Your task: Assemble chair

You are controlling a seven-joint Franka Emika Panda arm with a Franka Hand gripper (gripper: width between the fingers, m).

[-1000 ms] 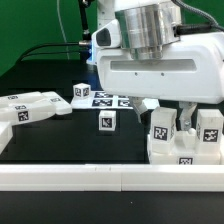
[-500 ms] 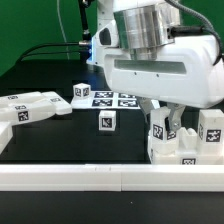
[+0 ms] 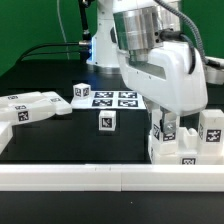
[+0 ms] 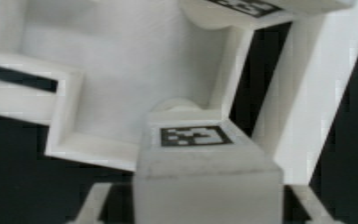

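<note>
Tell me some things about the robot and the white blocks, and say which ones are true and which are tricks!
1. The hand is closed around an upright tagged piece at the exterior view's right. True.
2. The small cube sits on top of the marker board. False: it stands on the black table, in front of that board.
3. Flat white pieces lie at the exterior view's left. True.
4. The hand holds the small cube. False: the cube stands alone, away from the hand.

Robot hand [image 3: 163, 123] clasping an upright tagged post [image 3: 159, 133] of the white chair [image 3: 186, 156], small cube [image 3: 106, 121] well apart
</note>
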